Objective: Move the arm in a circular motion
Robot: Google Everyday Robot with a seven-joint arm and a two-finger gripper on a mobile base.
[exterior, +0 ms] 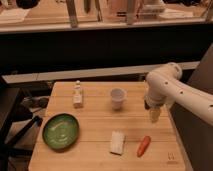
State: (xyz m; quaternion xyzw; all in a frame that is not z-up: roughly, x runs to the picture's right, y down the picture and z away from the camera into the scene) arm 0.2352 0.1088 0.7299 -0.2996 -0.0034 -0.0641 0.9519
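Note:
My white arm [172,87] reaches in from the right over the wooden table [95,125]. My gripper [154,116] hangs from it and points down above the table's right side, just above and to the right of an orange carrot [143,145]. It holds nothing that I can see.
On the table stand a white cup [117,98] in the middle, a small white bottle [78,94] at the back left, a green plate [60,131] at the front left and a white sponge [117,142] beside the carrot. A dark panel runs behind the table.

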